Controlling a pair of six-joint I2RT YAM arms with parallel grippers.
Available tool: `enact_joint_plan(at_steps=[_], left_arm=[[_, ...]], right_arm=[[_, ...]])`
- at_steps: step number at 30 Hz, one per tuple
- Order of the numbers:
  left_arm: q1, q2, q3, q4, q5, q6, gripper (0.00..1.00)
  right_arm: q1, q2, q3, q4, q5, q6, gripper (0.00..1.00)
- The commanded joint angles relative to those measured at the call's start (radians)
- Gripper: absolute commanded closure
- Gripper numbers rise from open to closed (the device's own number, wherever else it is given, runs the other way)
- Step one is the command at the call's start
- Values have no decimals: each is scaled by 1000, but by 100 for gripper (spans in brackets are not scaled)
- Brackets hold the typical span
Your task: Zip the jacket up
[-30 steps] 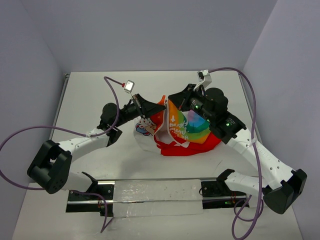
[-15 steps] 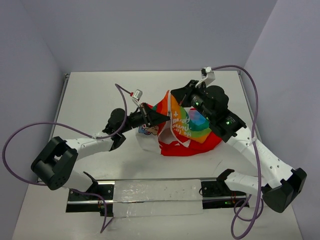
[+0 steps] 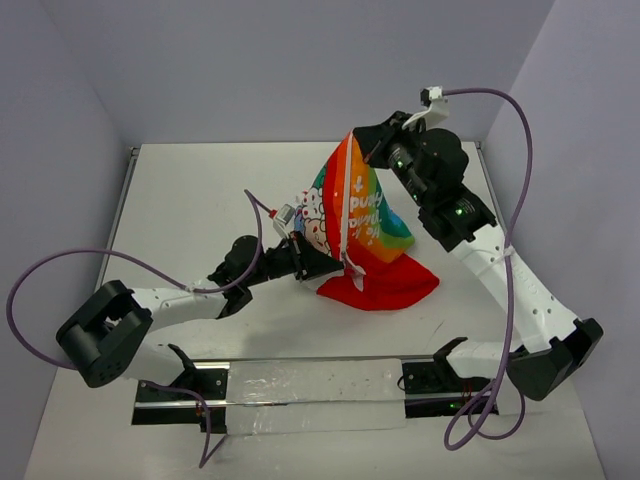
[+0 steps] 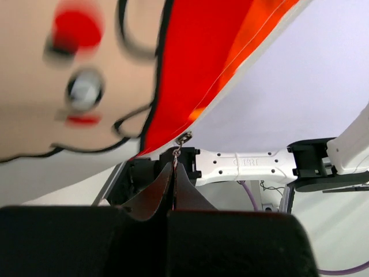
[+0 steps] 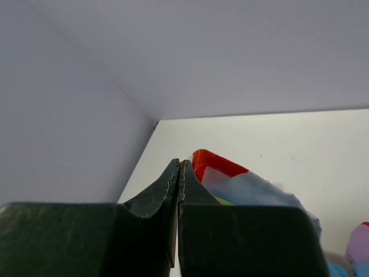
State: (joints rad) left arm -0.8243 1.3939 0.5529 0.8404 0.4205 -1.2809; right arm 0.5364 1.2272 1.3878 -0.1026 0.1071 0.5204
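Observation:
The jacket (image 3: 365, 215) hangs stretched upright, rainbow panels and bear print facing the camera, its red hood (image 3: 385, 290) resting on the table. My right gripper (image 3: 356, 137) is shut on the jacket's top edge and holds it high; in the right wrist view its jaws (image 5: 180, 166) pinch the red edge of the jacket (image 5: 230, 179). My left gripper (image 3: 335, 264) is low at the jacket's bottom front, shut on the zipper pull (image 4: 180, 141). The left wrist view shows the jaws (image 4: 174, 168) closed on the pull's tab, with the bear-print and red fabric of the jacket (image 4: 190, 69) just above.
A black rail with a clear plate (image 3: 310, 385) lies along the table's near edge. Purple cables (image 3: 60, 265) loop from both arms. Grey walls enclose the table on three sides. The right arm's white link (image 4: 248, 164) shows behind the left jaws.
My right gripper has lifted the jacket's top edge up and back, pulling it from a heap into a taut upright shape. My left gripper has moved right and lower to the jacket's bottom.

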Motion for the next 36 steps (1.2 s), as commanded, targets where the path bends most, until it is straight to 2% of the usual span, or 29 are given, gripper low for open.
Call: enact_joint_plan(at_steps=[1,13,15,21,25,30,36], left_arm=[[-31,-10,-12,-69,-17,17,100],[-53,-35,-82,-185,-92,45,100],[-53,-59,-56,-304,-125,89,100],[-51,-107,-24,-475,-211,154,100],[-15,-191,85,-660,-342,222,100],[166,-343,261,-815,-403,289,100],[333,-293,488,-989,-396,456,100]], right_arm=[[-43,23,144,115,95,-18,100],[-96,28,241,109,94,-26,100],[-95,18,234,107,97,-34,100],[-105,4,247,88,98,-49,100],[-105,-21,217,83,88,-51,100],[-107,-87,89,81,126,-59,100],[-111,-136,-116,86,144,-17,100]])
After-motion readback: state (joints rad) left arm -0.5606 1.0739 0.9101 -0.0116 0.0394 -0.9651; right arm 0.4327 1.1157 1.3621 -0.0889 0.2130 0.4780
